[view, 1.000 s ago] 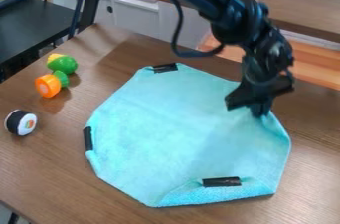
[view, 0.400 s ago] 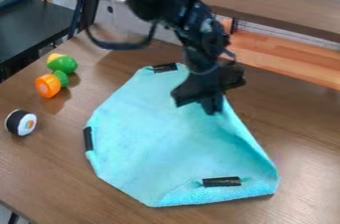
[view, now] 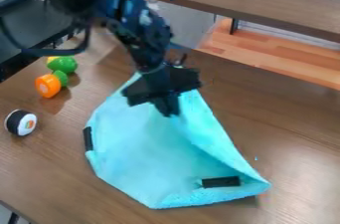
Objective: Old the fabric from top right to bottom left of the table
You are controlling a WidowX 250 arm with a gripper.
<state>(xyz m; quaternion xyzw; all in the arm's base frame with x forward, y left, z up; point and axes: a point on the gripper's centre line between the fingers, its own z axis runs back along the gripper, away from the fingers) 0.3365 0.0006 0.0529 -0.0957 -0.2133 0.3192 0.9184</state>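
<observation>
Cloth [view: 146, 153] lay on the desk [view: 292, 128], most of it spreading toward the near side from the claw [view: 169, 110], with its left part reaching out to the left of the grip. The claw hung over the cloth's far part, its tips down at the fabric, and it looked closed on a pinch of it, since the material was drawn up into a peak there. From that peak a raised crease slanted away to the near right corner, so the long line of the lifted flap ran from far left to near right, and the flat portion lay on its left. The next move turned on that slant: the near left edge was diagonally across the cloth from the grip, nearer and further left, and the pull would want to go that way, across the crease and not along it. The left strip [view: 88, 139], black against the cloth, sat on the left edge, level with a point somewhat nearer than the claw; the near strip [view: 220, 182] sat by the near right corner, where the fabric curled up. Pulled too sharply left, the flap might bunch and drag the near right corner along, leaving a crooked fold.
</observation>
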